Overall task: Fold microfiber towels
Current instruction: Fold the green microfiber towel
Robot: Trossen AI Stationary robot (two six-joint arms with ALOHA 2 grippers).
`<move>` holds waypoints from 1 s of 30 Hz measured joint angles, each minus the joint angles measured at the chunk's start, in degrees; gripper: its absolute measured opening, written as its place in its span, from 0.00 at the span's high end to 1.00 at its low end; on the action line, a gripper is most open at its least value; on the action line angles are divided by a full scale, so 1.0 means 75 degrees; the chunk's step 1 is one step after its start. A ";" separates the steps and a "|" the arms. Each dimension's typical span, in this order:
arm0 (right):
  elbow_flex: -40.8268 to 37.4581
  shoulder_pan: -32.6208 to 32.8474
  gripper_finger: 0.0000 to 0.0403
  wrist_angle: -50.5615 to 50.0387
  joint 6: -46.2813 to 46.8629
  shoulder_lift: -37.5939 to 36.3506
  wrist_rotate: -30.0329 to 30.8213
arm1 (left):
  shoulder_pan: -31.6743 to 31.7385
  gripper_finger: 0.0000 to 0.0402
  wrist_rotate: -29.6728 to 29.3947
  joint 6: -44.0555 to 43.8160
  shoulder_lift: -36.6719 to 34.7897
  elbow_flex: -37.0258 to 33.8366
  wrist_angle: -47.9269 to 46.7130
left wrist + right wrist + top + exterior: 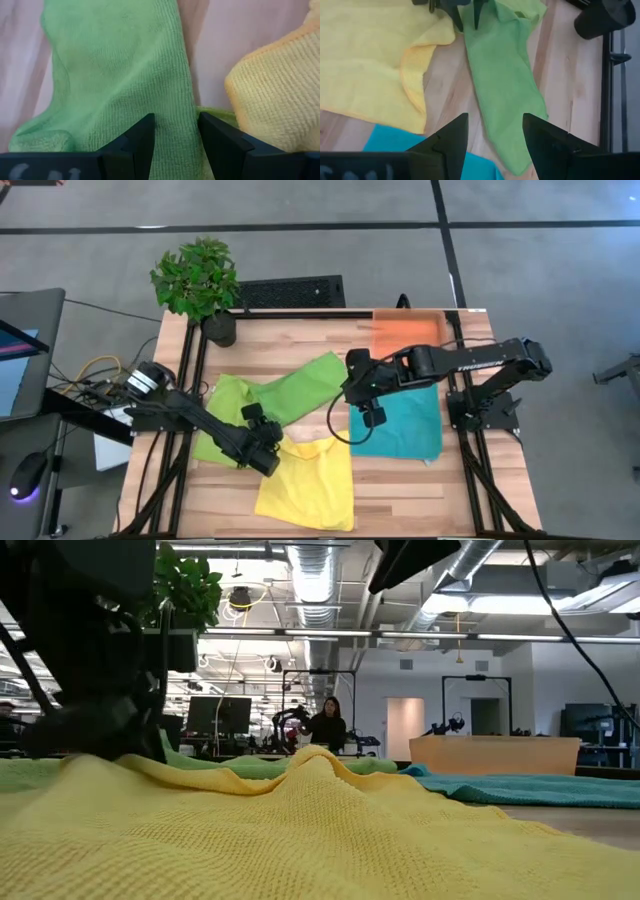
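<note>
Reaching low over the pale wooden counter (400,490), the left gripper (262,442) straddles a long, ribbed green microfiber towel (125,75), jaws open; the right gripper (372,416) hovers open-jawed, empty, high over the towels.

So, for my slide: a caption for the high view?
Both open tools hover over spread green, yellow and teal towels.

Four towels lying loose on the tabletop: yellow one (308,483) rumpled near the front, teal one (405,425) flat to its right, two green ones (300,385) (222,420) overlapping, bunched up.
</note>
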 joint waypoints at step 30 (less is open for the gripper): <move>0.0012 -0.0218 0.47 -0.0124 0.0052 0.0006 0.0019 | 0.0071 0.99 0.0311 -0.0674 -0.0043 0.0626 -0.1043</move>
